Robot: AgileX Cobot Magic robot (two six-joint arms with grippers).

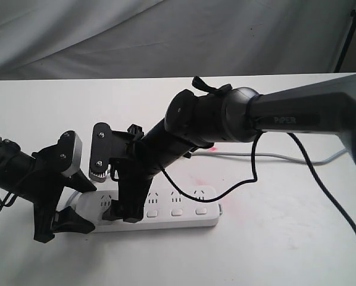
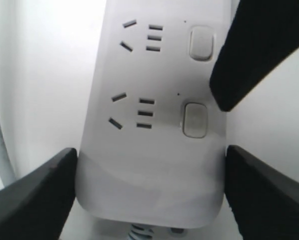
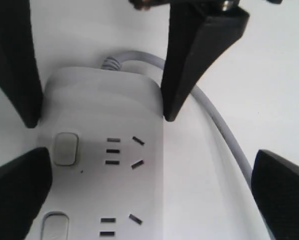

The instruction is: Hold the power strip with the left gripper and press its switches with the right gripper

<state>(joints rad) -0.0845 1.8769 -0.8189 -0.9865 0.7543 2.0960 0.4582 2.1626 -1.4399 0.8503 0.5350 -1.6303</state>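
Observation:
The white power strip [image 1: 184, 208] lies on the table. My left gripper [image 1: 68, 225] is shut on its cord end, one finger on each long side [image 2: 150, 170]. My right gripper [image 1: 129, 211] hangs wide open over the same end, holding nothing [image 3: 150, 165]. One of its fingers [image 2: 254, 50] ends just beside the switch nearest the cord [image 2: 195, 120]; I cannot tell if they touch. That switch [image 3: 66, 148] and a second switch [image 3: 54, 225] show in the right wrist view. Other switches [image 1: 177, 212] run along the strip's front edge.
The strip's grey cord [image 1: 273, 156] runs off to the right behind the strip and curves out of its end [image 3: 219, 125]. A black cable [image 1: 321, 185] hangs from the right arm across the table. Grey cloth covers the background.

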